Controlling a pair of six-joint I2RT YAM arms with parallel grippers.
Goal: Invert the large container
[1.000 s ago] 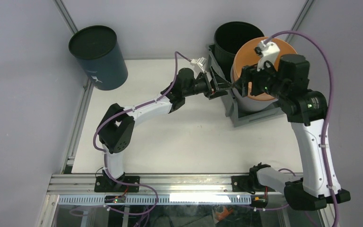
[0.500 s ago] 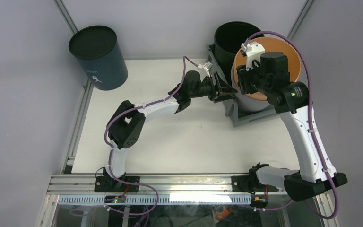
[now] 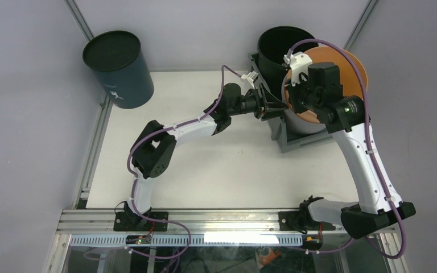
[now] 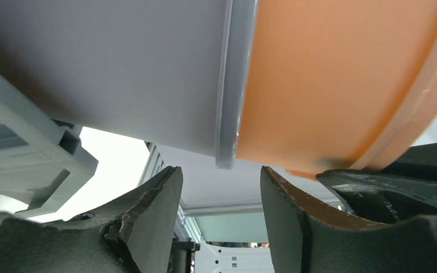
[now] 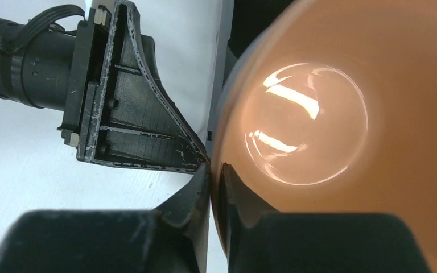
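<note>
The large container (image 3: 301,141) stands right way up at the far right of the table (image 3: 205,165), open side up, with its near wall and one far corner showing. Inside it a pale grey bucket (image 3: 299,122) stands tilted, with an orange bucket (image 3: 350,65) nested in its mouth. A black bucket (image 3: 273,48) sits just behind them in the same bin.

The right gripper (image 5: 215,179) pinches the orange bucket's rim. Its two fingers are almost together, one inside the wall and one outside, with the thin orange edge between them.

The left gripper (image 4: 219,170) reaches in from the left with its jaws half open and nothing clamped. In its wrist view the pale grey bucket's rim and the orange wall pass just above the gap between its fingers (image 4: 148,227), and the large container's grey wall lies to the left. In the right wrist view one of its fingertips meets the orange rim right beside the right gripper's fingers. Whether it presses on the rim cannot be told.

A dark cylinder (image 3: 119,68) stands well apart, on the table's far left corner.
</note>
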